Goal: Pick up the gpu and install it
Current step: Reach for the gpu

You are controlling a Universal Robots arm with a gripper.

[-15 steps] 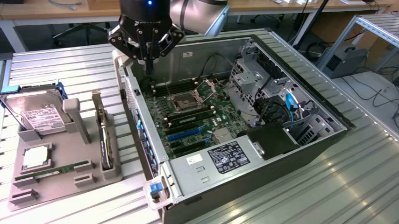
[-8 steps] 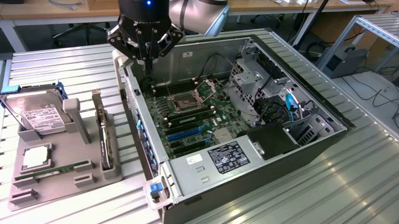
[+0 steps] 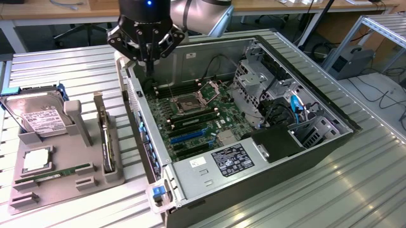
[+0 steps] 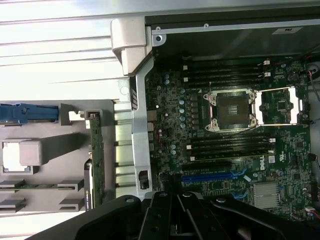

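One gpu [image 3: 106,142] upright in tray [image 3: 54,191]

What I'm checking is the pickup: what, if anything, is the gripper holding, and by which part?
Nothing is held. The gripper hangs shut and empty over the open computer case; the gpu stands on edge in the gray holder beside it.

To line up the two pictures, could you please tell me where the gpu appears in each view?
Exterior view: the gpu stands on edge in the grey holder, to the exterior view's left of the open computer case.
Wrist view: the gpu stands edge-on in that holder, just outside the case's side wall.
Shared landmark: the CPU socket inside the case.
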